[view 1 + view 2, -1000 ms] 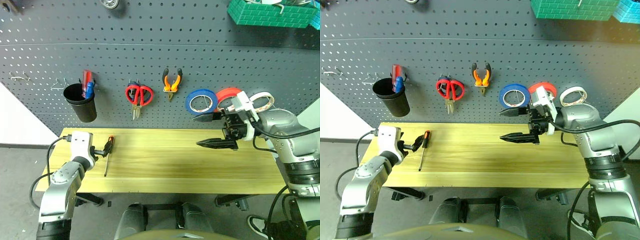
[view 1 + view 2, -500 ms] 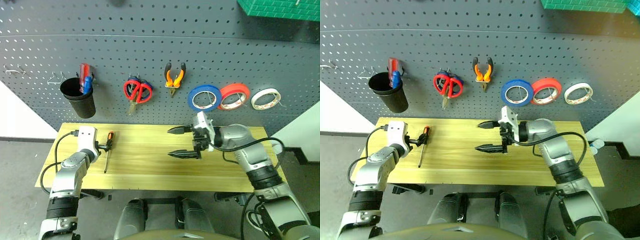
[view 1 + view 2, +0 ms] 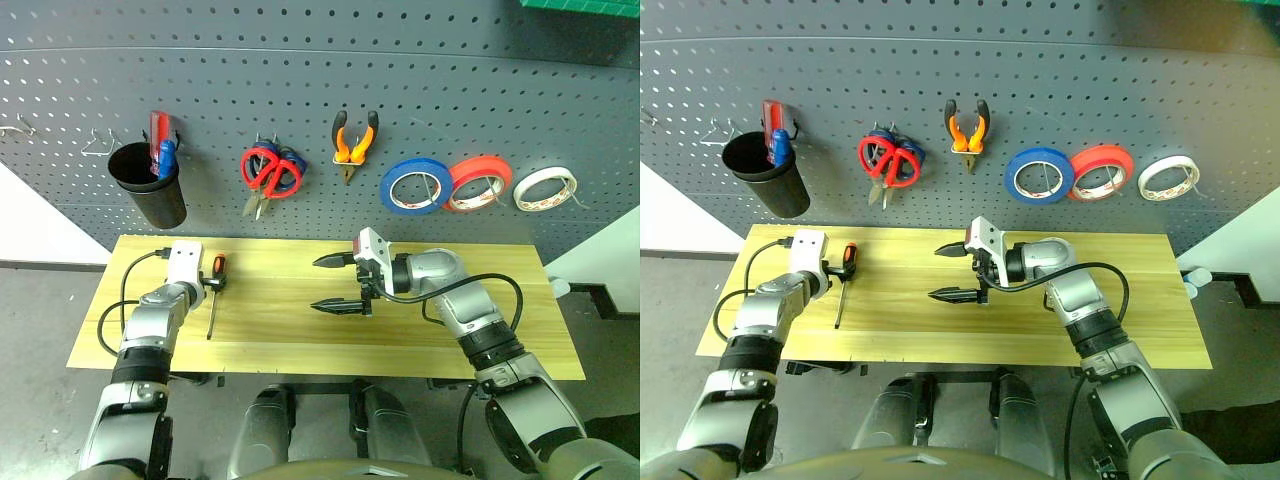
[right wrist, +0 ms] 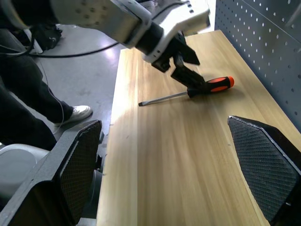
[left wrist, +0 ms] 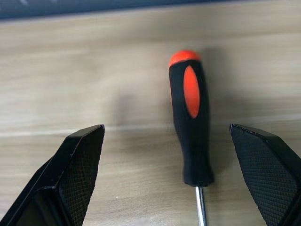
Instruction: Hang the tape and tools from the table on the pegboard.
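the left gripper (image 5: 164, 179), fingers apart, straddles the screwdriver (image 5: 190, 117) on the table (image 3: 400, 340); next it likely needs to clamp the handle.

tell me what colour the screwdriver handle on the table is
Black with orange inlays and an orange end cap; the screwdriver handle shows best in the left wrist view.
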You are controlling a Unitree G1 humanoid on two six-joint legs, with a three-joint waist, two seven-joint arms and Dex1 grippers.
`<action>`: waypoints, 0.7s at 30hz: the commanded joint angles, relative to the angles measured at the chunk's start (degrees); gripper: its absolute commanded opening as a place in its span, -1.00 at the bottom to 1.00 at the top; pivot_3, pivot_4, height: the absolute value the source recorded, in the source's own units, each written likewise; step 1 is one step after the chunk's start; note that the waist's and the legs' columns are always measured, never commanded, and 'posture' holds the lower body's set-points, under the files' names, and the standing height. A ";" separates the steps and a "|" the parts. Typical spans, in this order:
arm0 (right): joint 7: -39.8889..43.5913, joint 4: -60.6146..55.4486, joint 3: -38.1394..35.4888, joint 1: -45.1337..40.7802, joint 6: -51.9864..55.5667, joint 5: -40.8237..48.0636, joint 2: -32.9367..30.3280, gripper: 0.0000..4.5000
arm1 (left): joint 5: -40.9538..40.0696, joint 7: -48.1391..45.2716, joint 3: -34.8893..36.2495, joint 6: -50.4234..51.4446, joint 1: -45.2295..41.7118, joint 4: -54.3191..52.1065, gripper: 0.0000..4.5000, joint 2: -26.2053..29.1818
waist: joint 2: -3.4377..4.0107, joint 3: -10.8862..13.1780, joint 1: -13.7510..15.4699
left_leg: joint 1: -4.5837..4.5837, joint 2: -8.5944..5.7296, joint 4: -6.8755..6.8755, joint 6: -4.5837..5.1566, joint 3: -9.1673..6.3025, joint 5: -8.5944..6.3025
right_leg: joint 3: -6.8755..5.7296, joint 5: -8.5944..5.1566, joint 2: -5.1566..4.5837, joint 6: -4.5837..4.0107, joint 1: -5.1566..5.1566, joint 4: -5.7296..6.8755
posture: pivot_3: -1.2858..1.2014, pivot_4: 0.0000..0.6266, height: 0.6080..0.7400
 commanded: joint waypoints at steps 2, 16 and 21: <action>0.64 0.96 0.22 -1.75 -1.15 -0.51 0.80 1.00 | 1.73 0.68 -0.68 -4.56 -4.51 9.44 0.99 -0.06 | -0.06 0.21 -0.08 | -0.01 -0.01 0.00 0.00 0.01 0.00 | 0.00 0.02 -0.02 -0.01 -0.01 0.00 | 0.18 -0.15 1.00; 1.37 -0.01 -1.93 -0.68 -1.14 -0.13 -1.57 1.00 | 0.09 -2.07 0.16 -5.90 -10.77 22.18 0.14 -0.62 | -0.11 0.29 -0.13 | 0.00 -0.04 0.00 0.00 0.00 0.00 | -0.05 0.02 -0.10 0.03 -0.01 0.09 | 0.16 -0.19 1.00; 2.89 0.71 -2.42 -0.99 -2.42 -0.27 -3.03 1.00 | -1.13 0.02 -0.68 7.87 -1.44 2.13 -0.57 -3.84 | -0.09 0.28 -0.25 | 0.02 -0.04 -0.01 -0.01 0.02 0.00 | -0.03 0.03 -0.13 0.08 -0.01 0.15 | 0.16 -0.25 1.00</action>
